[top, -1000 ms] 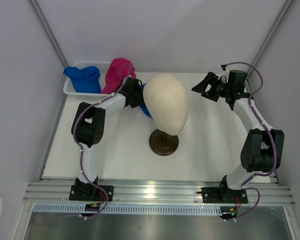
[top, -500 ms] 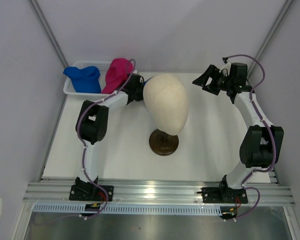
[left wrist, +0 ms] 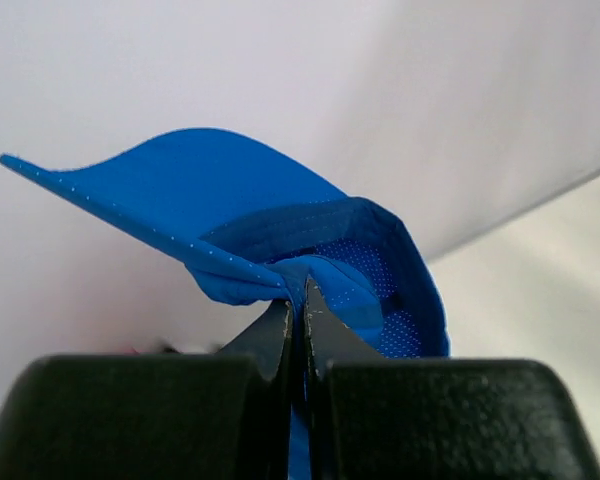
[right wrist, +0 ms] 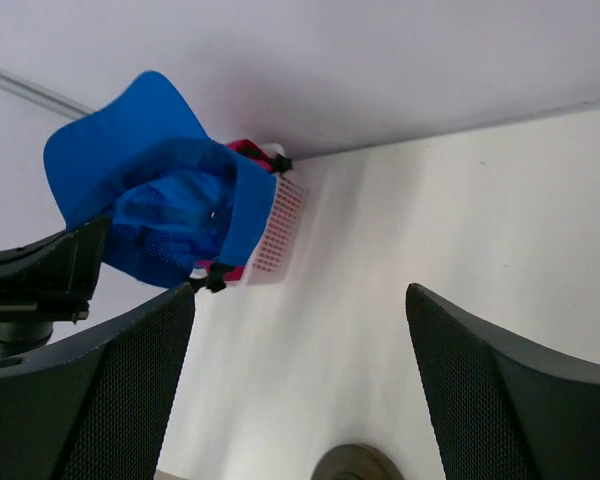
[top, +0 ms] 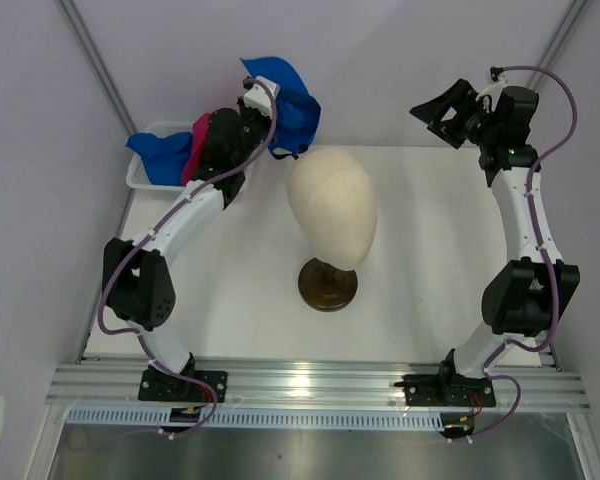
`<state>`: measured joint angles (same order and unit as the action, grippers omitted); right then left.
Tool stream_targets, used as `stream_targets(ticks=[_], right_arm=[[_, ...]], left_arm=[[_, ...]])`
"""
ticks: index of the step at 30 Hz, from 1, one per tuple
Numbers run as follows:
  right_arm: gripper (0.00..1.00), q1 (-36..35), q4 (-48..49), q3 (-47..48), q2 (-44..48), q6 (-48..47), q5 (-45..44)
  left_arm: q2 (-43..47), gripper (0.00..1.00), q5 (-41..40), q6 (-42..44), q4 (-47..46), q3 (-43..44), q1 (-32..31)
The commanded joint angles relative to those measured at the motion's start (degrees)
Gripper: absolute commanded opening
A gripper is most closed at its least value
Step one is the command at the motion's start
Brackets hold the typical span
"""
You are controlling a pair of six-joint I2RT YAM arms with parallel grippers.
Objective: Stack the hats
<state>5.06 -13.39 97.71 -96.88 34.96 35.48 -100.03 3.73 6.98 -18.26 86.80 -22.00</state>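
1. Royal blue cloth baseball cap (left wrist: 210, 190): in the air at rear L, above and just R of basket, brim up, clear of table.
2. L gripper (left wrist: 301, 305): jaws fully closed, pinching fabric at cap's edge.
3. R gripper (right wrist: 298, 300): jaws spread wide, holding nothing, raised at rear R.
4. White mesh plastic basket (top: 138, 178): rear L corner, contains 2nd blue cap (top: 165, 155) and magenta pink cap (top: 195, 150), the pink one partly hidden by L arm.
5. Cream egg-shaped mannequin head (top: 332, 205) on dark round base (top: 328, 285): mid white table (top: 420, 260), bare.
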Motion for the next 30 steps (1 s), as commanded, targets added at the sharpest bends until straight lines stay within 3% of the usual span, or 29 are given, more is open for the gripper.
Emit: stream_targets(ticks=[1,10,16,26,30], right_arm=[[0.89,-0.3,5.4,3.6,1.3,5.5,2.2],[0.90,-0.4,15.5,4.6,-1.6,12.4,6.6],[0.91,-2.3,17.9,12.1,-6.4,17.7,7.2],[0.92,-6.8,18.4,30.4,-19.6,27.1,7.4],[0.92,-10.2,19.6,30.1,-22.6,32.9,7.8]], left_arm=[[-0.2,0.01,6.3,22.8,-7.9,1.4,-0.2],[-1.8,0.01,12.0,60.8,-14.2,0.7,-1.5],[-3.6,0.01,19.6,76.4,-15.6,2.6,0.1],[-4.4,0.01,26.6,88.2,-3.1,8.3,3.5],[-5.5,0.01,25.9,89.3,-3.0,9.4,3.5]])
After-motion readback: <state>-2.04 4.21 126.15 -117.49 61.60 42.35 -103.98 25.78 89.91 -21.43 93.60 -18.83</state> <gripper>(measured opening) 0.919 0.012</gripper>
